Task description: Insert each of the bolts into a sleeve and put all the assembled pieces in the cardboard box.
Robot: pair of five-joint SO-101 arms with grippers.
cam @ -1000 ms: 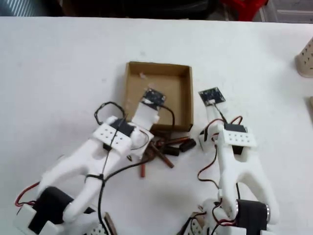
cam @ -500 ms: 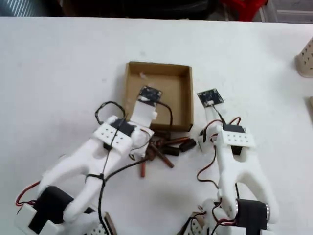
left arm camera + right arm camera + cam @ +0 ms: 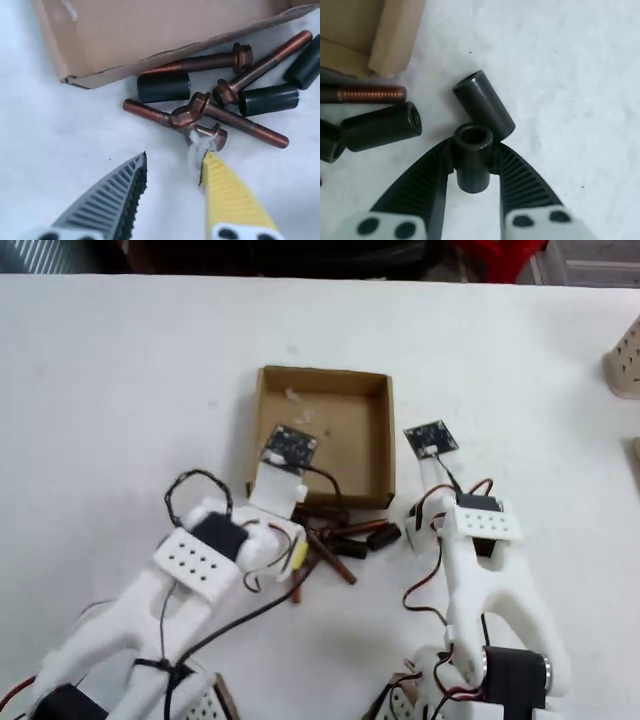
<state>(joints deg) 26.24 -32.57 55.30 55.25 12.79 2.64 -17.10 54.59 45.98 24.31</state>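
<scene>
- Near the centre of the high view, an open cardboard box (image 3: 350,435) sits on a white table (image 3: 120,390), its brown floor facing up.
- Just below the box's lower edge lies a loose heap of copper-coloured bolts (image 3: 330,552) and black sleeves (image 3: 385,536). Some lie close against the box wall.
- From the lower left of the high view, the white left arm (image 3: 190,560) stretches toward the heap. Its wrist is over the box's lower left corner.
- From the lower right, the white right arm (image 3: 480,540) points up the frame, beside the box's lower right corner.
- The left wrist view shows the left gripper (image 3: 174,159) with its grey and yellow fingers spread apart and nothing between them.
- Just ahead of the yellow finger (image 3: 225,195) lies the flanged head of one bolt (image 3: 212,136). Whether they touch cannot be told.
- Beyond it, several more bolts cross one another, with three sleeves lying among them on their sides. One such sleeve (image 3: 163,87) lies near the box wall.
- The right wrist view shows the right gripper (image 3: 472,150) with its black fingers clamped on a held sleeve (image 3: 472,167). The open bore of this sleeve faces the camera.
- A second sleeve (image 3: 484,104) lies on the table, its end touching the held one.
- A third sleeve (image 3: 381,126) lies nearby, beside a threaded bolt tip (image 3: 367,94) and close to the box corner.
</scene>
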